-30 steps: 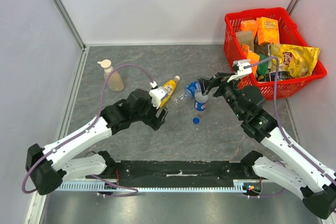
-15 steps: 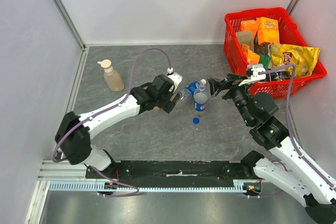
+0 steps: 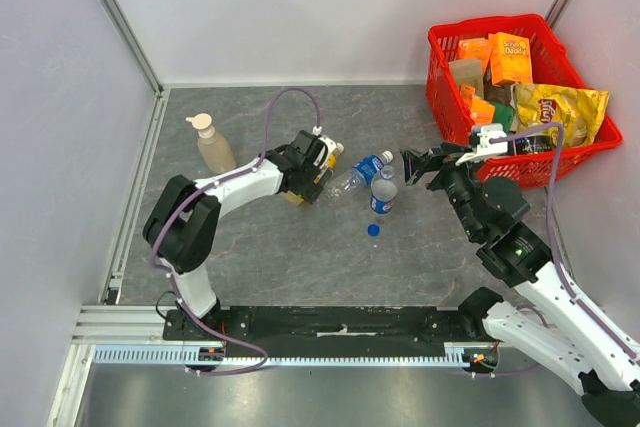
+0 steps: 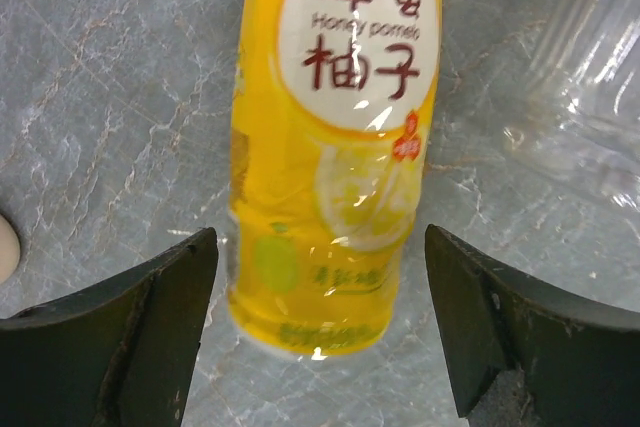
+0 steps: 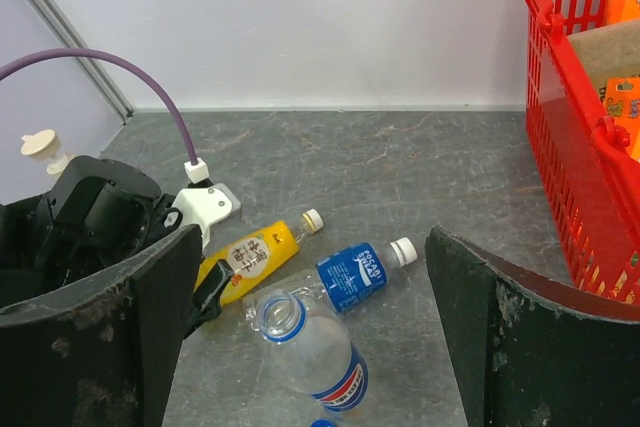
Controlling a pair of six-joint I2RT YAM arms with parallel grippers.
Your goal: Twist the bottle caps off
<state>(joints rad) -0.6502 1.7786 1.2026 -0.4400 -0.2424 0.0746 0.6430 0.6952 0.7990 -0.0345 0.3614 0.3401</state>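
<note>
The left wrist view shows the left hand [image 4: 318, 239] spread astride the lying juice bottle [image 4: 330, 147]. Overhead, a blue cap [image 3: 373, 230] lies at 6 o'clock from the uncapped bottle [image 3: 382, 190]; right hand [image 5: 312, 239] gapes, empty. Grey marbled table [image 3: 260, 247], white walls [image 3: 330, 7].

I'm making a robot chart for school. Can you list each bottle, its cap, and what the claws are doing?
Juice bottle: lying down, juice cap on
Left claw: open, one finger each side of the juice bottle
Standing clear bottle: cap off, mouth open
Blue cap: loose on the table
Lying clear bottle: white cap on
Right claw: open, holding nothing
</note>
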